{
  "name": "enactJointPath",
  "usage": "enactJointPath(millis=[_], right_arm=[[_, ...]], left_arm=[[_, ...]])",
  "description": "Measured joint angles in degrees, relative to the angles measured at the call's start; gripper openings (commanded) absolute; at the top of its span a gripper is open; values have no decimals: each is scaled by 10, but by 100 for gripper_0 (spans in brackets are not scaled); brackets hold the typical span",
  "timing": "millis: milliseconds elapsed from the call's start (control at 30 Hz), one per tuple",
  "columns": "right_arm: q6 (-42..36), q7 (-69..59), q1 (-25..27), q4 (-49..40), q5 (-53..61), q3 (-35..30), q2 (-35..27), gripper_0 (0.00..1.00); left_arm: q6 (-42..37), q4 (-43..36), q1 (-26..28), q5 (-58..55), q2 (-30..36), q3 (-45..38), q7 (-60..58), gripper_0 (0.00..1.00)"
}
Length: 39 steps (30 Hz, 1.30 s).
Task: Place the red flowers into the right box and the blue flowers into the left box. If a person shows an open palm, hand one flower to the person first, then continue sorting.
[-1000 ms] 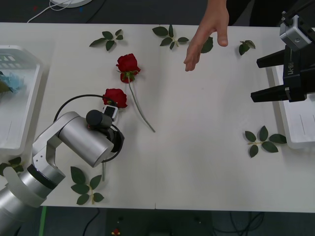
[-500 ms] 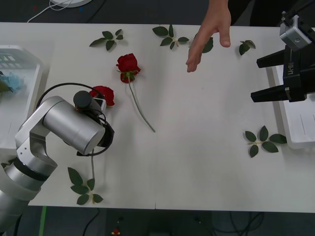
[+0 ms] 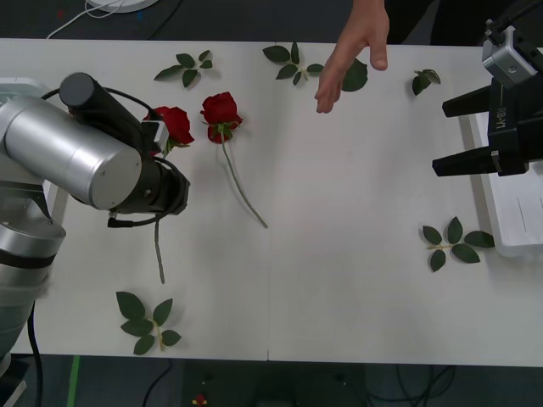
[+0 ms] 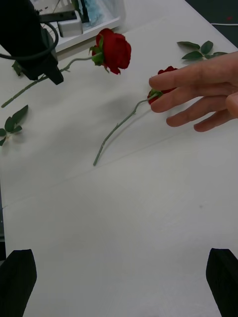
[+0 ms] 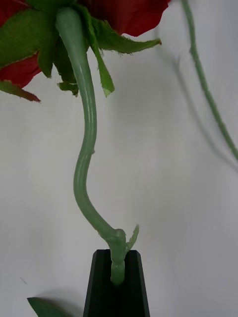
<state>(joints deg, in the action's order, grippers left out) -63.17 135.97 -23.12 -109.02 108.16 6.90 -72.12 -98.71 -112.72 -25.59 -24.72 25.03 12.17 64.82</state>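
white table carrying one red rose, scattered leaf sprigs and two white trays.

Left box mostly hidden behind left arm; person's hand cut off at wrist.

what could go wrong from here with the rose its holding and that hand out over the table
1. The left gripper pinches only the thin stem of the held rose, well below the bloom, so it could swing or slip.
2. It hangs close beside the rose on the table; moving toward the person's hand could snag that one.
3. The right gripper waits open by the right box.
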Motion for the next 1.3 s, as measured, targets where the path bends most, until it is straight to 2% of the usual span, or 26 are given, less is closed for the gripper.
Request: enactJointPath(millis=[233,467,833,1100,1300], right_arm=[[0,0,0,0,0,0,0,100],[0,0,0,0,0,0,0,100],[0,0,0,0,0,0,0,100],[0,0,0,0,0,0,0,100],[0,0,0,0,0,0,0,100]], left_arm=[[-68,-6,-94,-85,0,-98,1,0],[-66,1,-161,-154,0,-162,60,0],[88,28,-169,-197,0,-171,420,0],[209,76,-169,-350,-18,-175,603,0],[237,86,-169,-417,-46,-189,735,0]])
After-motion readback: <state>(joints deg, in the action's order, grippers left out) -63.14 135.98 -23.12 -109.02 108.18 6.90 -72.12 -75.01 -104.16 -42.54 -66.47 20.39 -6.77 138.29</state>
